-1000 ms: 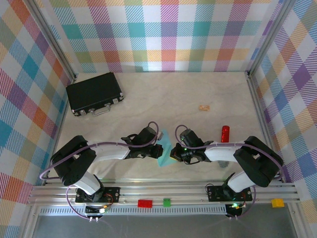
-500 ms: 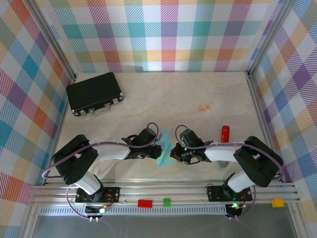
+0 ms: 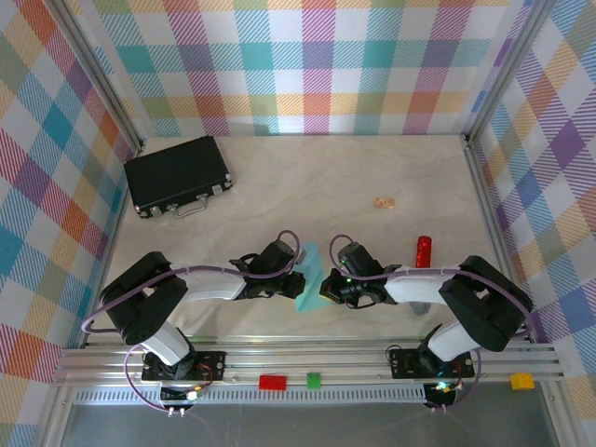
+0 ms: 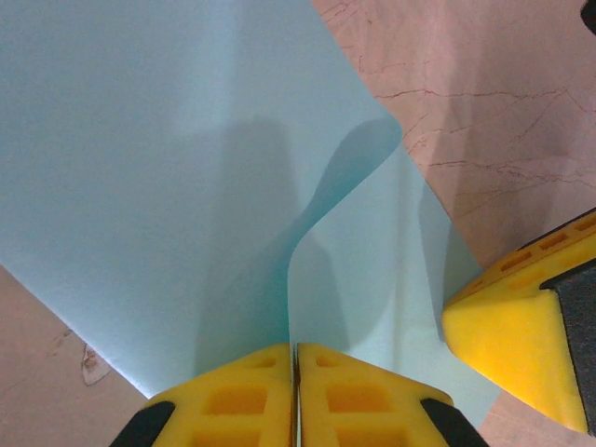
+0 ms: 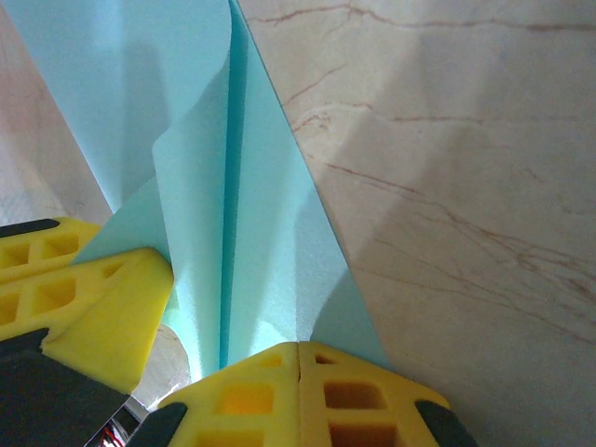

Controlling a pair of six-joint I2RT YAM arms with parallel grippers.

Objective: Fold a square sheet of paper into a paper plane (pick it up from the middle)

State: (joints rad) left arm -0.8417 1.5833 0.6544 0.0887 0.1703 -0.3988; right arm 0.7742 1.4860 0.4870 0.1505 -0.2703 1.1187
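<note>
Between the two grippers, where their tips nearly meet, sits the sheet of paper (image 3: 313, 261). The L gripper (image 3: 296, 277) is at its left side & the R gripper (image 3: 327, 285) at its right, both touching it.

L wrist cam: the L gripper's yellow fingers (image 4: 233, 405) are pressed tight together w/ a thin edge of the paper pinched in the crack between them. The rest of the sheet spreads out ahead of the fingers & to their left. Just to their right, a yellow finger of the R gripper (image 4: 507, 335) sits on the paper's edge.

R wrist cam: the R gripper's yellow fingers (image 5: 354, 396) are squeezed shut too, holding the paper. One sharp fold line runs straight ahead from the finger crack. The L gripper's yellow finger (image 5: 102, 307) is just to the left, against the sheet.

The paper is thin, smooth & light blue-green. It has flat layers, a soft wavy curl near the L fingers & a crisp crease near the R ones. The fingers are blocky yellow plastic w/ little square holes. The table (image 3: 372, 168) under it looks like pale stone w/ thin brown veins.

From above, the paper's long way runs from the arm bases toward the far wall, tilted a bit. Can't tell which end is pointy.
</note>
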